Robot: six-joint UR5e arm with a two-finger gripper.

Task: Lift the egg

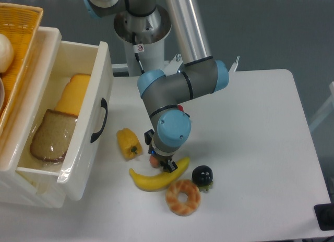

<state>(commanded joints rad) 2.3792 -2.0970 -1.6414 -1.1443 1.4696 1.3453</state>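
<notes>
- My gripper (162,164) is low over the table (250,127), right at the egg (154,160), w/ my wrist blocking most of it.
- Egg: only a small pinkish-brown sliver shows at the gripper's left edge, just above the banana (151,180) and right of the yellow pepper (128,143).
- Jaws: can't tell if they're open or closed on the egg; the wrist housing is in the way.
- Step, as I judge it: the grasp itself, either closing on the egg or about to lift.
- Next move calls for: a firm but gentle pinch (smooth, round, likely to slip), then a straight-up lift so I don't nudge the banana, which lies just beside.
- Counts: 1 egg, 1 banana, 1 pepper, 1 doughnut (183,197), 1 black berry (202,175).
- Open drawer (102,70) on the left: 1 brown bread slice (49,135) and 2 yellow-orange slices (75,93), as far as I can tell.
- Basket (28,23) at top left w/ 1 pale round thing (4,51), cut off by the frame edge.
</notes>
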